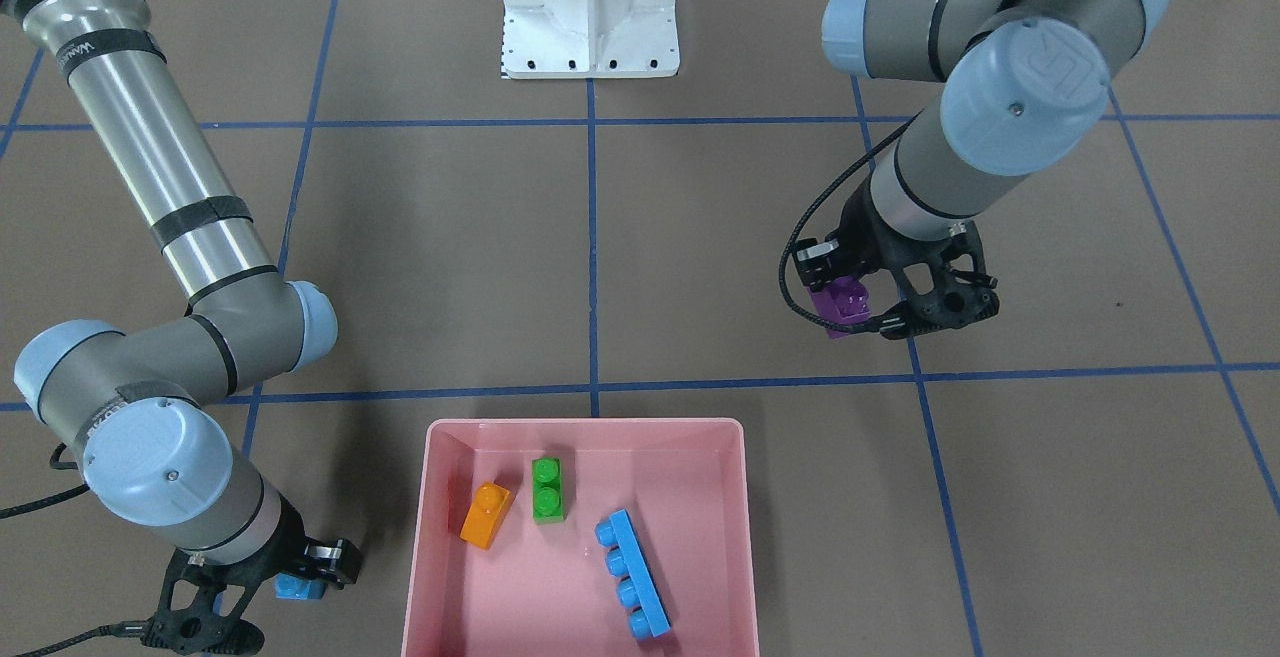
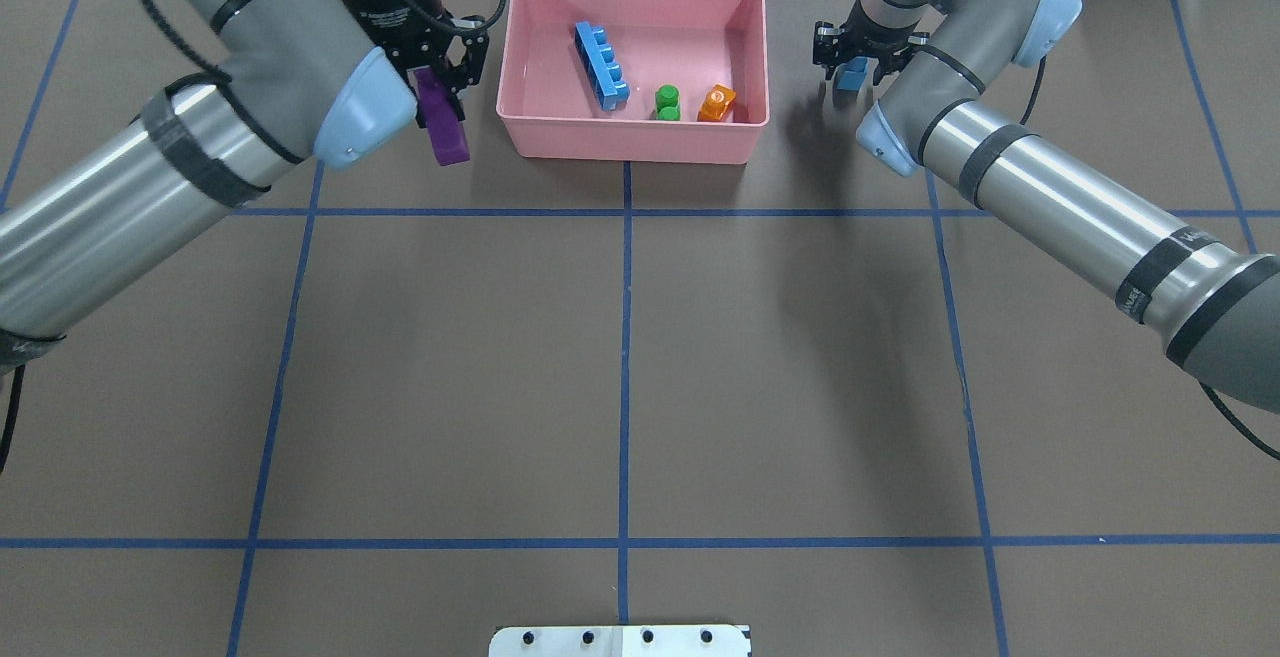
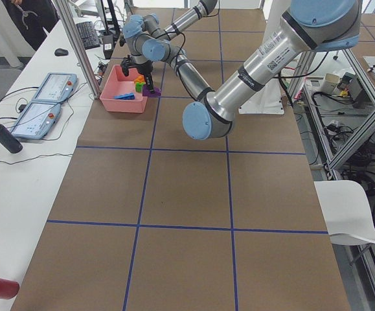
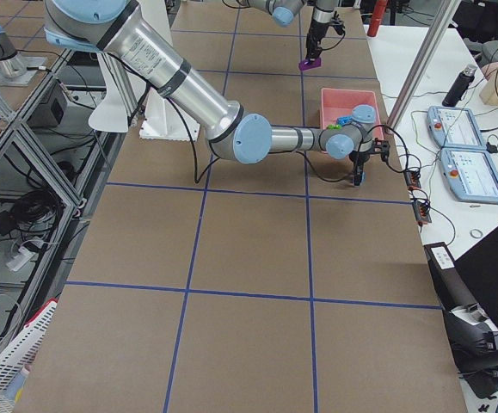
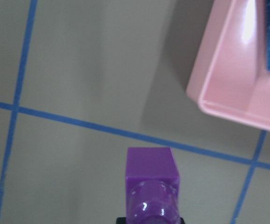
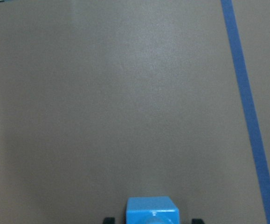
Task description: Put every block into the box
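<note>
- The pink plastic box [image 2: 632, 142], shallow, smooth and glossy with a lighter rim, sits at 12 o'clock on the table in the overhead view, hard against the far edge.
- Three studded plastic bricks lie inside it. The long blue brick [image 2: 601, 65], four round studs in a row, lies slantwise in the 9 o'clock half.
- The green brick [image 2: 667, 103], with two studs, sits by the 6 o'clock wall.
- The orange brick [image 2: 717, 103], a single stud, lies tilted just beside the green one, toward 3 o'clock.
- Outside the box now: at its 9 o'clock, near the wall, the purple brick [image 2: 441, 122] hangs lengthwise from the left fingers [image 2: 443, 75], which pinch its upper end. The left wrist camera shows its shiny stud and square end over the table, with the box corner at 2 o'clock.
- At the box's 3 o'clock, near the wall, the small blue brick [image 2: 852, 74] sits between the open right fingers [image 2: 852, 59]. The right wrist view shows its blue face between two dark tips.
- The table [image 2: 800, 367] is matte brown, ruled into squares with blue tape.
- The white metal robot base [image 2: 620, 640] sits at 6 o'clock.
</note>
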Tool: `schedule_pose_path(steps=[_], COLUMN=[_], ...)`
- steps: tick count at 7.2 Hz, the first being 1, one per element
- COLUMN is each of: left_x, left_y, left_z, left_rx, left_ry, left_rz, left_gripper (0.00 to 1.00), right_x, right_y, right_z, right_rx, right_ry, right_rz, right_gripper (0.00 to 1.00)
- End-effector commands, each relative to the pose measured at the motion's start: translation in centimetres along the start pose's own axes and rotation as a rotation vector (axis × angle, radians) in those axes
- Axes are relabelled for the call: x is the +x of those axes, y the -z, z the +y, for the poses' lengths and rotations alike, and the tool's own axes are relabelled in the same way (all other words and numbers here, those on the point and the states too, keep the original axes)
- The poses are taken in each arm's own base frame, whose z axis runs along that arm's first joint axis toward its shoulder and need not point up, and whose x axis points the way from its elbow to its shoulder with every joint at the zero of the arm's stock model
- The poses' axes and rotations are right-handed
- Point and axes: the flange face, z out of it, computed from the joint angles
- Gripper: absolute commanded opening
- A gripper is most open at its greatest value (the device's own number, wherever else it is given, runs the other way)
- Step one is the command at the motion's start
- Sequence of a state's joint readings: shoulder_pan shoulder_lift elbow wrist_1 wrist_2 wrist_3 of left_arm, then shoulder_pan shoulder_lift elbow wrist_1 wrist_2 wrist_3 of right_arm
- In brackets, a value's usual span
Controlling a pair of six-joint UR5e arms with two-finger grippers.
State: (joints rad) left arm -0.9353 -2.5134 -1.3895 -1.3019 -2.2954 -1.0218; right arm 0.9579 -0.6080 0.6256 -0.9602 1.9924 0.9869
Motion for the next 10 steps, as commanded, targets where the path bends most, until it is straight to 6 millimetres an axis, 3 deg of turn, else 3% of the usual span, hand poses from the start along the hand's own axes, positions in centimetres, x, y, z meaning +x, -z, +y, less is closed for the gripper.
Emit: schedule_pose_path(steps=[1,2,3,4,5,6,7,8,10], left_x=[3.9,5.7,7.5,8.1,8.0,9.0,9.3,9.4,9.8], left_y=[-1.3,-2.5,-1.9,-1.3,-1.6,-3.5,-3.9,-3.2,2.0], left_z=[-4.1,-6.1,-7.3,-7.5,-8.2,-8.0,-7.8,-7.8,-5.6], left_rx=[0.055,0.079,0.140,0.199,0.245,0.302,0.317,0.323,0.310], left_ry=[0.024,0.043,0.038,0.009,-0.005,-0.041,-0.020,-0.025,-0.051], left_rz=[0.010,0.044,0.055,0.076,0.086,0.099,0.103,0.115,0.169], left_gripper=[0.00,0.00,0.00,0.00,0.00,0.08,0.99,1.00,1.00], right_x=[-0.1,-0.8,-1.1,-2.3,-3.1,-5.4,-8.5,-11.4,-15.8], right_y=[0.0,1.6,5.5,9.3,12.2,14.8,16.8,16.7,15.1], right_z=[0.0,-1.2,-4.3,-6.6,-7.6,-7.4,-6.0,-3.5,0.9], right_rx=[0.002,0.020,0.058,0.075,0.079,0.074,0.071,0.054,0.018], right_ry=[0.013,0.010,0.004,-0.004,-0.014,-0.034,-0.085,-0.133,-0.145], right_rz=[-0.001,-0.014,-0.041,-0.087,-0.116,-0.114,-0.142,-0.172,-0.199], right_gripper=[0.00,0.00,0.00,0.00,0.00,0.00,0.00,0.00,0.00])
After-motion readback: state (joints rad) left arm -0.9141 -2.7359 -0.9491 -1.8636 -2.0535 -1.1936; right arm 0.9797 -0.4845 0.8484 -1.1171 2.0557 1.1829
